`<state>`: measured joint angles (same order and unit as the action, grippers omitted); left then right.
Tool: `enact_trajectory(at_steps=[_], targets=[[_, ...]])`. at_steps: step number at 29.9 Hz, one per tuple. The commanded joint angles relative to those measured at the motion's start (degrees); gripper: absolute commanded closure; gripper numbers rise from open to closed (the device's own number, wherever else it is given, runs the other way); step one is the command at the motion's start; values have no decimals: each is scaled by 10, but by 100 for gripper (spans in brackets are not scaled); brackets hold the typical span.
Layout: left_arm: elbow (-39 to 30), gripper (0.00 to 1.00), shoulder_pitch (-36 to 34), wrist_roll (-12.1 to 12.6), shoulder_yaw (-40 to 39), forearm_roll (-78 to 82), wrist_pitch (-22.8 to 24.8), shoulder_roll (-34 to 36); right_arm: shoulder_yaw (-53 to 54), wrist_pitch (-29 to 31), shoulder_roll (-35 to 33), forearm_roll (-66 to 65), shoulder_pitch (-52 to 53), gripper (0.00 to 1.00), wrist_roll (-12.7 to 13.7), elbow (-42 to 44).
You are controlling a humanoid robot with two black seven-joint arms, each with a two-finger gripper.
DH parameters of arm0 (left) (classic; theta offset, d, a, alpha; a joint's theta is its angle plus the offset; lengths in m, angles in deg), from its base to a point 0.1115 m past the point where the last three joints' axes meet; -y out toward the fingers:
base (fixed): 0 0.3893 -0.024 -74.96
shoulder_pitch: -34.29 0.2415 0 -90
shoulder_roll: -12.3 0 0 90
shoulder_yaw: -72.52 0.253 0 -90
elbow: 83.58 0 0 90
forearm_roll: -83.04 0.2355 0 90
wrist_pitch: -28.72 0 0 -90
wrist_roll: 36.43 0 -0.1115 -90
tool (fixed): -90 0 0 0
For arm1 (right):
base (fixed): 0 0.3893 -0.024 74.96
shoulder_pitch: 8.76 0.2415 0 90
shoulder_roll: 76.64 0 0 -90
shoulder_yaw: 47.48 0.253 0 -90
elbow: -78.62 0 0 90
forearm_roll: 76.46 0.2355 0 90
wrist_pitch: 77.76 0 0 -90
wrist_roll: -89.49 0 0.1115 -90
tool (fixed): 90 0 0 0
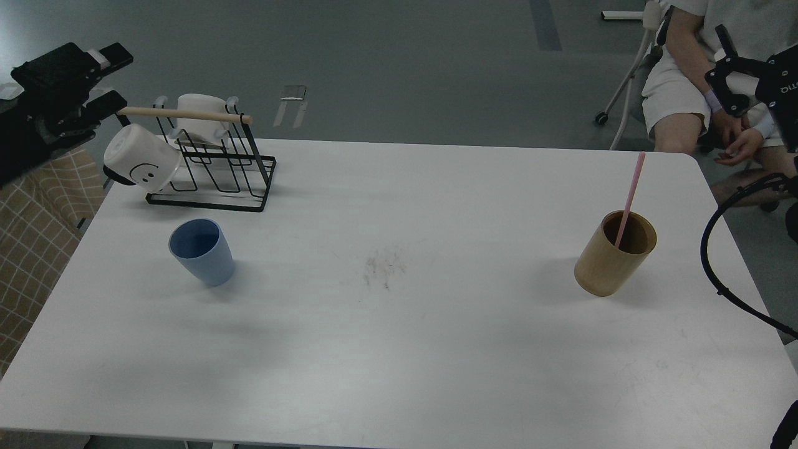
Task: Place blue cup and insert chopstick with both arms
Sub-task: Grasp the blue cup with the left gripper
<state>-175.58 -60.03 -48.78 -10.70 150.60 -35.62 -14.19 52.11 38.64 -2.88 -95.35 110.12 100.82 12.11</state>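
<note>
The blue cup [201, 251] stands upright on the left part of the white table [399, 349], in front of the wire rack. The pink chopstick [629, 198] stands leaning in a tan wooden cylinder [614, 254] on the right part of the table. My left gripper [117, 78] is blurred at the top left, off the table's left end, open and empty, close to the rack's wooden rod. My right gripper [718, 57] is at the top right edge, beyond the table's far right corner, open and empty. Both are far from the cup and the chopstick.
A black wire rack [215, 163] with a pale wooden rod [184, 114] stands at the back left, holding a white smiley mug [140, 163] and another white mug [198, 115]. A seated person [692, 68] is behind the far right corner. A black cable [717, 274] loops at the right edge.
</note>
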Motion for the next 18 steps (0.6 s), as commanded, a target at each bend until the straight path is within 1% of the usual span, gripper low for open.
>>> enact_trajectory(at_steps=[1,3,6,10,12,15,18], targets=[[-66,4,20,-21,16,176,2,30,0,0,-1,0,-16,0,0,-17],[-89,4,27,-21,18,265,2,33,1,0,0,0,-19,0,0,-22],[-88,4,27,-23,33,338,2,34,1,0,0,0,-19,0,0,-27],[-89,4,18,-22,85,358,2,30,1,0,-2,0,-20,0,0,-34],[-84,6,5,-22,124,379,0,21,2,0,-2,0,-22,0,0,-34],[-74,7,-10,-21,168,406,-3,1,6,0,-2,0,-22,0,0,-35],[-56,7,-21,-19,185,414,-3,-21,8,0,-2,0,-24,0,0,-34]])
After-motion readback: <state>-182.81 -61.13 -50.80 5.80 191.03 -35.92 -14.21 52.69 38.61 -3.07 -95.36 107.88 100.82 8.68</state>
